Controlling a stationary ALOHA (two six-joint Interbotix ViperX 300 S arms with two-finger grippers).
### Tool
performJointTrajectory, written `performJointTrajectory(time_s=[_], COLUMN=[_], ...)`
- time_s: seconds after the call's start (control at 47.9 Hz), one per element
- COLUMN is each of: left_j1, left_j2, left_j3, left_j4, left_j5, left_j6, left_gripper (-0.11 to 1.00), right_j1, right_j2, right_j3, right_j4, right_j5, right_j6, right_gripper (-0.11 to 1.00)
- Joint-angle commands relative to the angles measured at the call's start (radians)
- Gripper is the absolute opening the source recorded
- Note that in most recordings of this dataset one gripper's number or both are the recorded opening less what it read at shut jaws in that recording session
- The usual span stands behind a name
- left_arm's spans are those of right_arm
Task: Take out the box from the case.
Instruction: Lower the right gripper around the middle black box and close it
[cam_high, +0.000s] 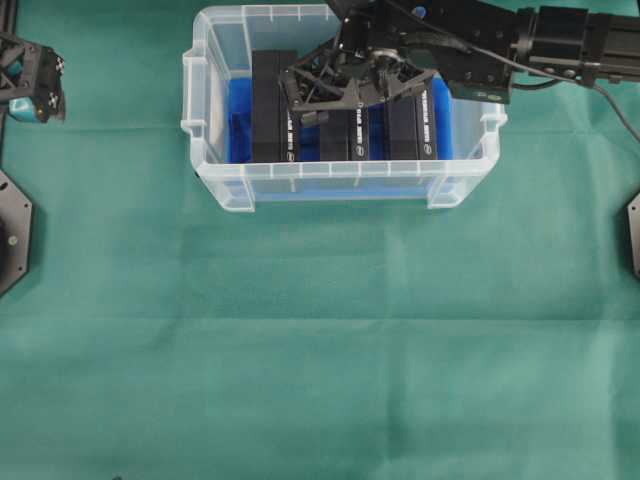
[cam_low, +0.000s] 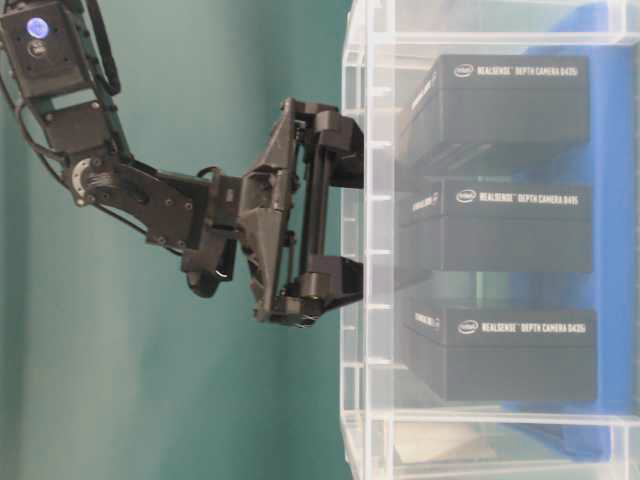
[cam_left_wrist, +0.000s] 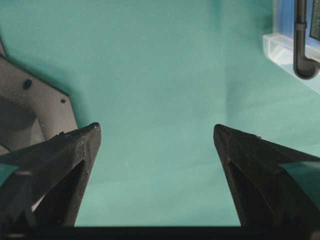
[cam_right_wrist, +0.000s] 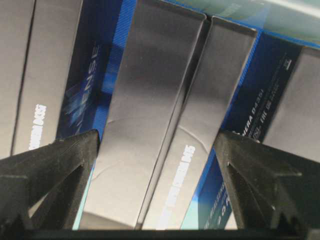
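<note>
The right gripper, jaws wide apart, straddles the middle box standing among three in the case — closing off-centre could pinch a neighbouring box too; the left gripper idles over the cloth, jaws apart.

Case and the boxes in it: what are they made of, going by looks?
Case: looks like clear, slightly frosted rigid plastic; the boxes and blue lining show through its walls, and it has a molded rim. Boxes: probably matte black cardboard with printed white lettering; flat panels, crisp folded edges, soft sheen in the right wrist view.
</note>
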Motion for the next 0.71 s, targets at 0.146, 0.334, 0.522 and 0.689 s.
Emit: performJointTrajectory(time_s=[0.146, 0.334, 0.522, 0.689], left_j1=[0.002, 0.002, 0.002, 0.002], left_j2=[-0.003, -0.006, -0.008, -0.008], left_j3=[-0.006, 0.0, 0.003, 0.003], left_j4=[0.003, 0.005, 0.003, 0.003], left_j5=[-0.003, -0.003, -0.003, -0.003], left_j6=[0.002, 0.002, 0.002, 0.002], left_gripper=[0.99, 0.99, 0.99, 0.99], right_j1=[-0.002, -0.002, -0.002, -0.002], right_j2=[-0.003, 0.006, 0.009, 0.008], right_j3=[-0.008, -0.002, 0.005, 0.006], right_j4=[-0.009, -0.014, -0.02, -0.02], right_j5=[-0.017, -0.018, -0.018, -0.018], right_j6=[0.025, 0.041, 0.063, 0.075], right_gripper=[0.95, 0.95, 0.95, 0.95])
